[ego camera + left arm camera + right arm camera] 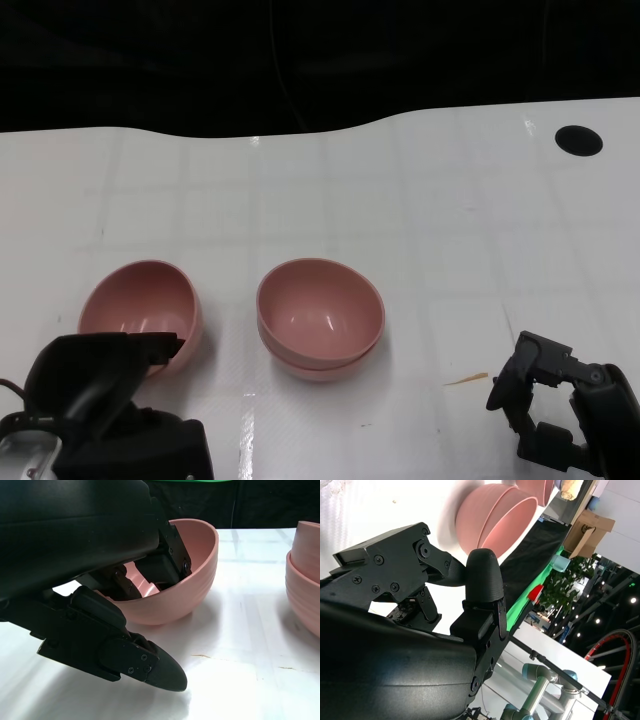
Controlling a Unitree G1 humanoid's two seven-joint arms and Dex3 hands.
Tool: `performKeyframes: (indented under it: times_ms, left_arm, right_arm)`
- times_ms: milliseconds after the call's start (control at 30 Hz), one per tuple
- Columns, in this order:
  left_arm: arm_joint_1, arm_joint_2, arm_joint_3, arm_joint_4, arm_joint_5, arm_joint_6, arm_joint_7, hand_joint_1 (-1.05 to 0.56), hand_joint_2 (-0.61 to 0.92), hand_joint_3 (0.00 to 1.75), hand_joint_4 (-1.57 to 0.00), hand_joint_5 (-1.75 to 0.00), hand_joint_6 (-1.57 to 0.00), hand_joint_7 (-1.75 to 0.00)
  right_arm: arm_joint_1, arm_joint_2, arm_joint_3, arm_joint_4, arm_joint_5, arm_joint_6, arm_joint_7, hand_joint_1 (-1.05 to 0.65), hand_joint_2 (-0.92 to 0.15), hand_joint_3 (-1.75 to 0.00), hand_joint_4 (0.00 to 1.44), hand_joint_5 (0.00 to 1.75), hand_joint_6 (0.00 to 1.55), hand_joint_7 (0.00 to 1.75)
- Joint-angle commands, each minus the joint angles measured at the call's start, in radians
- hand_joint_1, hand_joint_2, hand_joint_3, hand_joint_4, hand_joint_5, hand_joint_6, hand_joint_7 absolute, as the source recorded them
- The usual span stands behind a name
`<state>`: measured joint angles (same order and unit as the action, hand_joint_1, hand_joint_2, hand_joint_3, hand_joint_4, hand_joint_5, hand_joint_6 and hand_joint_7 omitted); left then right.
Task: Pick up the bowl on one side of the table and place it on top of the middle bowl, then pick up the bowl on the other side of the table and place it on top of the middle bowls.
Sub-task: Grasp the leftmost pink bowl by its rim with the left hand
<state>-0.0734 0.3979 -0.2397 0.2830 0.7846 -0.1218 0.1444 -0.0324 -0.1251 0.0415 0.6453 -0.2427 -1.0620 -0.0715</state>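
The left robot hand [110,365] is open around the near rim of a pink bowl [140,312], fingers [155,577] reaching inside it and the thumb below, the bowl tilting on the white counter [450,220] near its front edge. Just beside it toward the middle, two pink bowls are sitting nested as a stack [320,318]. The right robot hand [545,400] is hovering empty, fingers together, near the front edge.

We see a white table [400,200] with faint grid lines and a black hole [578,140] near its far right corner. Past it everything's dark. The right wrist view catches a green strip [532,587], cardboard box [587,530], plants [565,587] and ceiling lights [632,600].
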Motion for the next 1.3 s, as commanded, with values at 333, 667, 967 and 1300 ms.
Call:
performKeyframes:
  times_ms: [333, 667, 967, 1300]
  left_arm:
    - [-0.023, 0.008, 0.007, 0.085, -0.084, -0.103, 0.083, -0.12, 0.92, 0.22, -1.07, -0.13, -1.06, -0.10]
    - [-0.037, -0.002, 0.010, 0.161, -0.144, -0.219, 0.187, -0.02, 0.90, 0.47, -0.65, -1.74, -0.58, -1.73]
    - [-0.033, 0.002, 0.027, 0.138, -0.197, -0.234, 0.155, -0.01, 0.83, 0.62, -0.67, -1.75, -0.59, -1.75]
    - [-0.033, 0.014, 0.033, 0.115, -0.197, -0.244, 0.154, 0.00, 0.78, 0.65, -0.67, -1.75, -0.60, -1.75]
  right_arm:
    - [-0.001, -0.007, -0.003, 0.018, 0.004, -0.023, -0.012, -0.18, -0.65, -1.01, 0.85, 1.75, 0.73, 1.54]
    - [0.009, -0.004, 0.003, 0.004, 0.014, -0.012, -0.003, -0.19, -0.64, -1.03, 0.86, 1.75, 0.74, 1.55]
    - [0.010, -0.006, 0.008, 0.004, 0.018, -0.014, 0.003, -0.17, -0.63, -1.04, 0.86, 1.75, 0.73, 1.56]
    - [0.010, -0.006, 0.009, 0.001, 0.004, -0.008, -0.004, -0.18, -0.62, -1.06, 0.87, 1.75, 0.74, 1.56]
